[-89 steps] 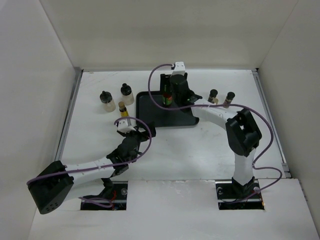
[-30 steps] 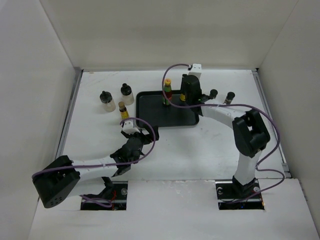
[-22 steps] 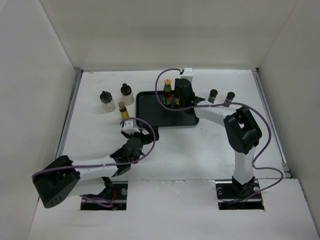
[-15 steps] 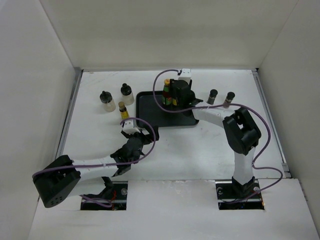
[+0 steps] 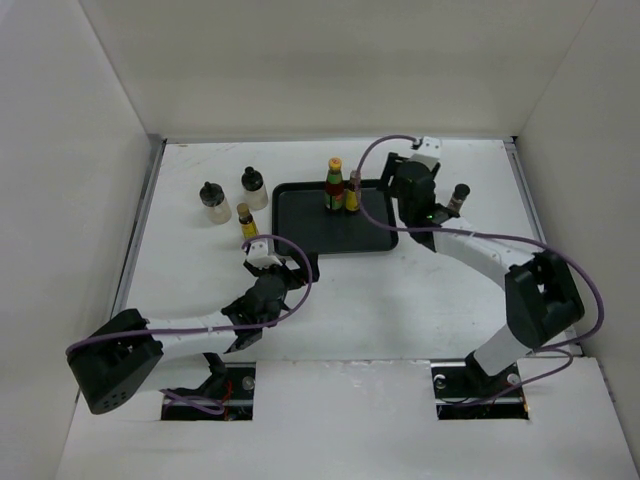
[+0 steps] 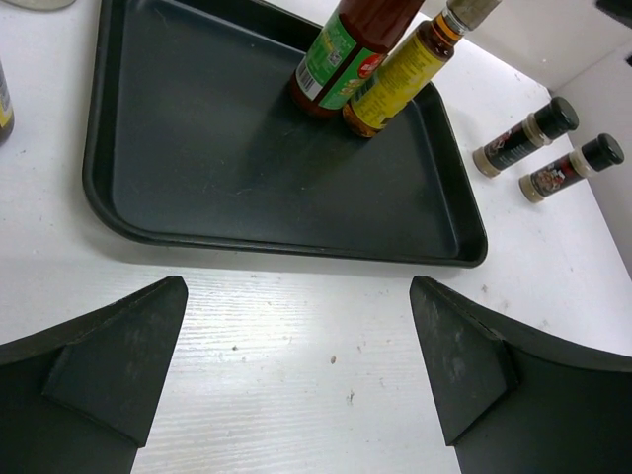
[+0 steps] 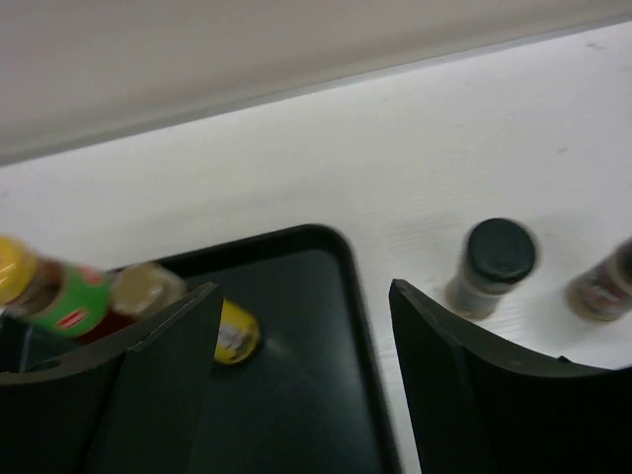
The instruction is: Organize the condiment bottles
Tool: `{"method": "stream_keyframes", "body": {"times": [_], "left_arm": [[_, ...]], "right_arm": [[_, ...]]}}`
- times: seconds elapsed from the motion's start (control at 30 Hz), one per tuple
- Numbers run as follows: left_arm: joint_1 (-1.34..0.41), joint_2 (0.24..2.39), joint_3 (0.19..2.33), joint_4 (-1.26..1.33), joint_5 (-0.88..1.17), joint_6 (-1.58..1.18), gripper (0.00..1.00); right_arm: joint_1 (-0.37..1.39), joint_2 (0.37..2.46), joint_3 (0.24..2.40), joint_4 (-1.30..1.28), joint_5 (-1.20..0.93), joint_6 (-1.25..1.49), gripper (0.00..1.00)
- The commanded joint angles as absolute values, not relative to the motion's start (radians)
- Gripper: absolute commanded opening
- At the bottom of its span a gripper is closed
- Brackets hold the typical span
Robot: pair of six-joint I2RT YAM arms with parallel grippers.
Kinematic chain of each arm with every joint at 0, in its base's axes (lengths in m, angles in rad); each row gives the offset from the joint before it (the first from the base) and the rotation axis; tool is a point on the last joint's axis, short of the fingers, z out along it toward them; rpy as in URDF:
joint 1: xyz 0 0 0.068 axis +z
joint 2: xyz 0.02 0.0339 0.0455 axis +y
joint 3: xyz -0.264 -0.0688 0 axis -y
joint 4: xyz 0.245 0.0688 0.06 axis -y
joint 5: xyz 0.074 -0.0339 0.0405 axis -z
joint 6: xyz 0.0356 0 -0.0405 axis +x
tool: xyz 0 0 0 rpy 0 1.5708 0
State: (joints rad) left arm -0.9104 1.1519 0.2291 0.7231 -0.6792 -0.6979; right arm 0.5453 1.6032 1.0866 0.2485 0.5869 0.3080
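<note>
A black tray (image 5: pixel 300 228) lies on the white counter (image 5: pixel 400 290). Inside the tray, near its far edge, the red bottle (image 5: pixel 334 186) with a green neck and yellow cap stands upright. A slim yellow-labelled bottle (image 5: pixel 353 193) stands close against it on the side nearer the tray's right edge. Left of the tray, on the counter, stand the nearer squat bottle (image 5: pixel 212 203) and the farther squat bottle (image 5: pixel 254 188), both whitish with black caps. A second slim bottle (image 5: pixel 247 222) stands close to the tray's left edge. Right of the tray, a black-capped bottle (image 7: pixel 497 259) and another black-capped bottle (image 5: pixel 460 197) stand side by side, clear of its rim. The right hand (image 7: pixel 304 296) hovers over the tray's far right corner, fingers well apart with nothing between them. The left hand (image 6: pixel 296 286) hangs before the tray's near edge, spread wide and empty.
</note>
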Motion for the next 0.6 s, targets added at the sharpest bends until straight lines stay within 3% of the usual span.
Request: {"method": "stream_keyframes", "body": {"times": [0.0,0.17,0.33,0.5,0.57], "left_arm": [[-0.909,1.154,0.264,0.775,-0.667,-0.712,1.0],[-0.909,1.15,0.264,0.776,-0.667,-0.712,1.0],[-0.907,1.154,0.264,0.776,-0.667,-0.712,1.0],[-0.906,1.154,0.264,0.776,-0.667,-0.712,1.0],[-0.906,1.154,0.264,0.776,-0.667,-0.712,1.0]], "right_arm": [[0.446,1.583,1.04,0.278,0.603,0.341,0.75],[0.334,1.627,1.066,0.239,0.591,0.341,0.86],[0.286,1.719,1.143,0.184,0.519,0.339,0.85],[0.269,1.801,1.204,0.14,0.488,0.348,0.79],[0.269,1.816,1.216,0.137,0.499,0.348,0.66]]}}
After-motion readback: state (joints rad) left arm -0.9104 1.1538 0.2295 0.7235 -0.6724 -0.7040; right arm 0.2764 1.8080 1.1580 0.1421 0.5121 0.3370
